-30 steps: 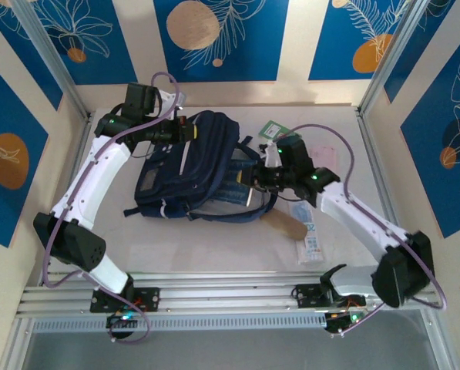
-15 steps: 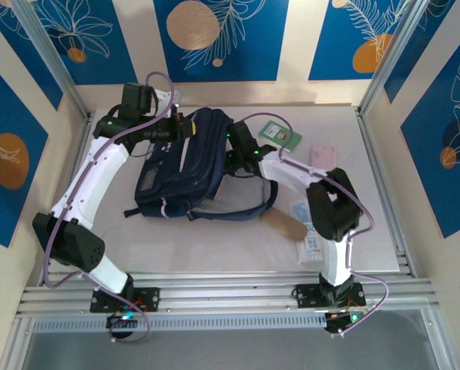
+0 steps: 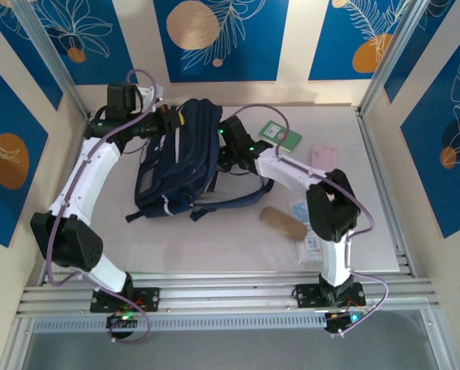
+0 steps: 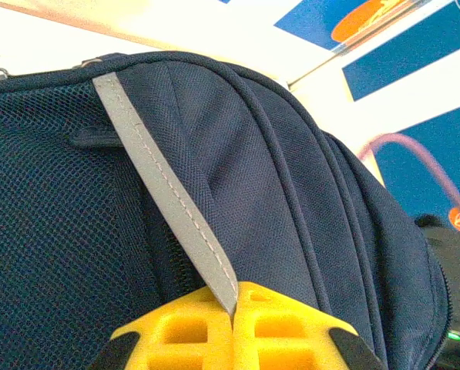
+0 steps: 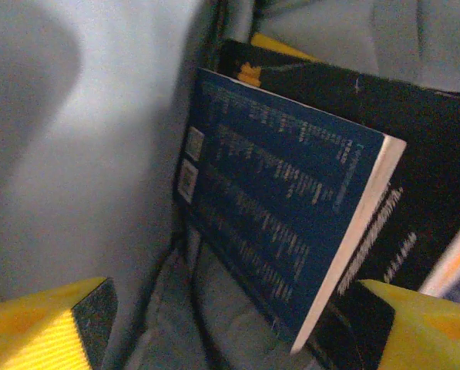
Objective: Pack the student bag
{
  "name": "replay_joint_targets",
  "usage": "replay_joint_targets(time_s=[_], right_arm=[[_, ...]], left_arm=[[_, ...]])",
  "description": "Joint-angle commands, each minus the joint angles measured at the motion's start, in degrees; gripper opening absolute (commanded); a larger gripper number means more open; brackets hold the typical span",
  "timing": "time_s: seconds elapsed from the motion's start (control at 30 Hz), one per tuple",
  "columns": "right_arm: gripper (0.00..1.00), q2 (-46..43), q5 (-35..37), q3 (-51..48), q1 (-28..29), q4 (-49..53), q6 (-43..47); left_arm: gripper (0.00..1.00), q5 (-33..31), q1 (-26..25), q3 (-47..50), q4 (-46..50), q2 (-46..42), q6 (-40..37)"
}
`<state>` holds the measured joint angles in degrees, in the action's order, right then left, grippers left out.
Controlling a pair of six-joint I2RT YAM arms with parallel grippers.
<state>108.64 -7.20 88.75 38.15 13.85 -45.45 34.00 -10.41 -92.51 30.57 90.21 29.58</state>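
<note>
The navy student bag lies at the table's middle left, its top opening facing right. My left gripper holds the bag's far upper edge. In the left wrist view its yellow fingers are shut on the bag's grey stripe trim. My right gripper reaches into the opening. Seen from the right wrist, the right gripper stands open inside the grey-lined bag. A dark blue book leans free in front of it, against a black book.
A green booklet and a pink item lie at the back right. A tan oblong pouch and white packets lie right of the bag's straps. Frame rails border the table.
My right arm swung left from beside the bag into its opening, and its jaws went from nearly shut to wide open, leaving the blue book inside. My left gripper pulled the bag's edge slightly left.
</note>
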Motion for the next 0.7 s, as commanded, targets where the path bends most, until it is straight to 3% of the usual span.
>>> replay_joint_targets(time_s=[0.0, 0.17, 0.37, 0.5, 0.53, 0.57, 0.6, 0.67], right_arm=[[0.79, -6.96, 4.28, 1.16, 0.19, 9.16, 8.15], [0.75, -16.05, 10.51, -4.84, -1.51, 16.88, 9.43], [0.79, -25.47, 19.02, -12.73, -5.66, 30.37, 6.99], [0.81, -30.66, 20.22, -19.56, -9.79, 34.08, 6.32], [0.83, -31.49, 21.29, -20.81, -10.82, 35.12, 6.34], [0.95, -32.16, 21.85, -21.9, -11.99, 35.85, 5.94], [1.0, -32.51, 20.16, -23.31, -13.87, 36.15, 5.51], [1.0, -32.58, 12.93, -25.54, -17.06, 36.07, 6.18]], left_arm=[[0.0, -1.8, 1.64, 0.82, -8.74, -5.15, 1.75], [0.0, -11.21, 2.24, 6.83, -8.06, -7.93, 4.16], [0.0, -8.12, 1.67, 11.26, -10.43, -5.83, 7.23], [0.0, -7.23, 0.23, 15.31, -14.03, -5.16, 9.38], [0.0, -7.37, -0.05, 15.77, -14.08, -4.89, 9.6], [0.0, -7.4, -0.27, 16.35, -14.76, -4.75, 10.14], [0.0, -7.07, -0.6, 17.2, -15.86, -4.67, 10.96], [0.0, -6.6, -1.21, 18.72, -18.18, -4.44, 12.36]])
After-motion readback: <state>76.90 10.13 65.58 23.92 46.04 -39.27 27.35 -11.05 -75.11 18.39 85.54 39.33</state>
